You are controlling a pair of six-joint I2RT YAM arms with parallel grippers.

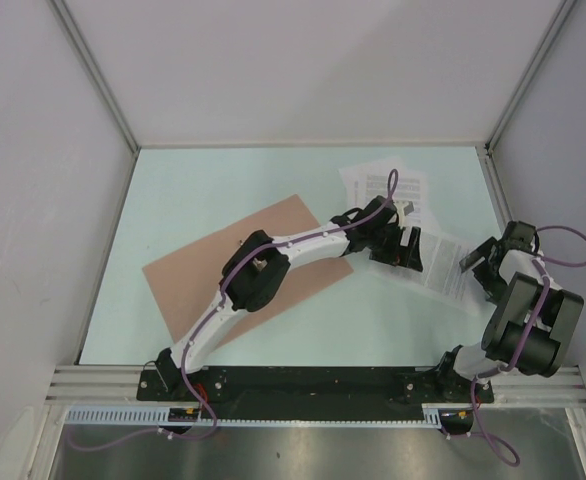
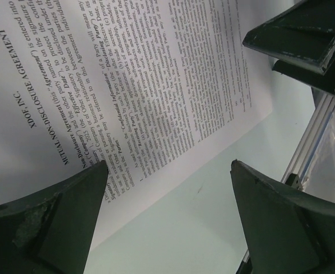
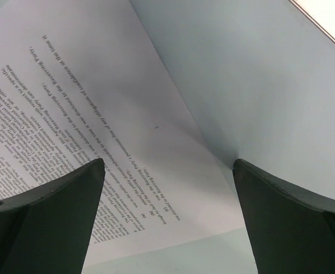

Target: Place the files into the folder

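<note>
The salmon-brown folder (image 1: 198, 270) lies flat and closed at the left centre, partly under my left arm. The files are white printed sheets to its right: one at the back (image 1: 373, 185), one nearer the right (image 1: 445, 268). My left gripper (image 1: 401, 248) is open and empty, low over the sheets; in its wrist view (image 2: 167, 171) the left finger overlaps the edge of a printed sheet (image 2: 156, 85). My right gripper (image 1: 473, 262) is open and empty at the right sheet's edge; in its wrist view (image 3: 167, 165) a sheet corner (image 3: 70, 114) lies under the jaws. It also shows in the left wrist view (image 2: 304, 40).
White enclosure walls close the table at the back and both sides. An aluminium rail (image 1: 498, 195) runs along the right edge, close to the right arm; it also shows in the left wrist view (image 2: 313, 137). Bare pale table (image 1: 253, 180) lies behind the folder.
</note>
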